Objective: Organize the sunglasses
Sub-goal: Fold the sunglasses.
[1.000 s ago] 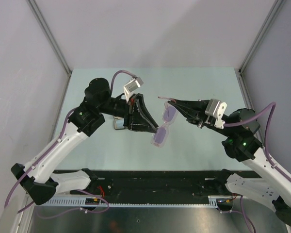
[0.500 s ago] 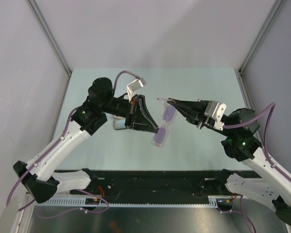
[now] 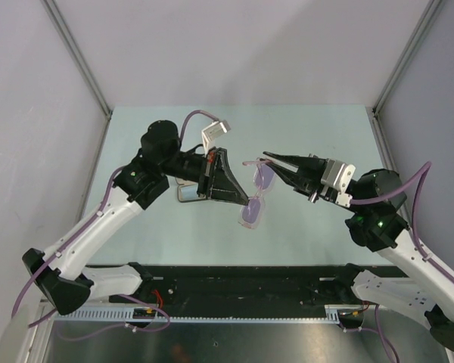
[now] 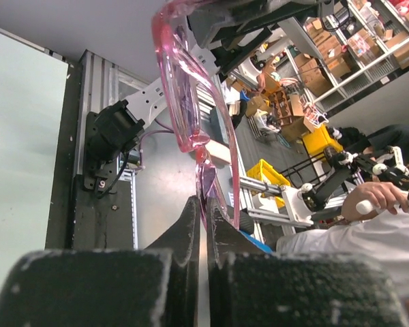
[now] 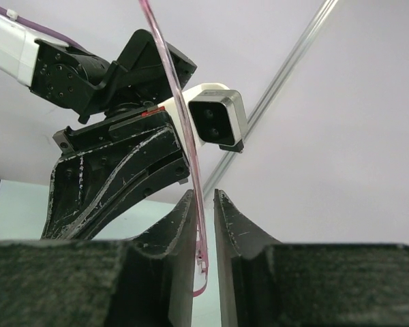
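The sunglasses hang in the air above the pale green table, pink-purple frame and tinted lenses. My left gripper is shut on the frame's lower edge; in the left wrist view the frame rises from the pinched fingertips of that gripper. From the right, my right gripper reaches to the upper temple arm. In the right wrist view that thin pink arm runs between the fingers of my right gripper, which stand slightly open, with a gap beside it.
A dark oblong case lies on the table, partly hidden under the left gripper. Grey walls and metal posts close in the table on three sides. The left arm's wrist camera faces the right gripper closely.
The left gripper has shut on the sunglasses' frame. The right gripper's jaws have parted slightly and stayed in place around the temple arm.
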Robot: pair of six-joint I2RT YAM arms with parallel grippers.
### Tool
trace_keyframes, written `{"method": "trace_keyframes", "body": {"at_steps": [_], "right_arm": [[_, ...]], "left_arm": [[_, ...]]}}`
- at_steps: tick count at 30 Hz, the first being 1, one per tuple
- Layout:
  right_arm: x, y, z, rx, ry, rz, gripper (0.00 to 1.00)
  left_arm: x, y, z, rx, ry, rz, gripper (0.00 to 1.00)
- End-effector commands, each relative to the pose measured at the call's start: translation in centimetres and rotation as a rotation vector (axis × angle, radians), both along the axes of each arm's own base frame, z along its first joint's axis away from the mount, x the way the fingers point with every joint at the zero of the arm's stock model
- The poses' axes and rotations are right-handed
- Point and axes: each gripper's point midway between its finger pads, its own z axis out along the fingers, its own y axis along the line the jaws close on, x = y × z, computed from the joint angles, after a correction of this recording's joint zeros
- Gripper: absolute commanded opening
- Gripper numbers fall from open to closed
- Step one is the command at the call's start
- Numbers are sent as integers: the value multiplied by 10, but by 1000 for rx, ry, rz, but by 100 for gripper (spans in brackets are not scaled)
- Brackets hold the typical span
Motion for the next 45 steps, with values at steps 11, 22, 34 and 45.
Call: {"method": "trace_keyframes", "body": {"at_steps": [11,22,34,45], "right_arm": [[13,-4,11,20,-22,-96,49],[13,-15,12,37,14,-133,64],[12,-26,15,58,39,-166,78],[7,-45,3,98,225,-177,100]], "left_arm": [[-4,-3,5,12,76,-38,0],[26,-12,-2,32,104,58,1],[48,-15,-10,44,109,118,0],[107,-3,-6,28,54,275,0]]}}
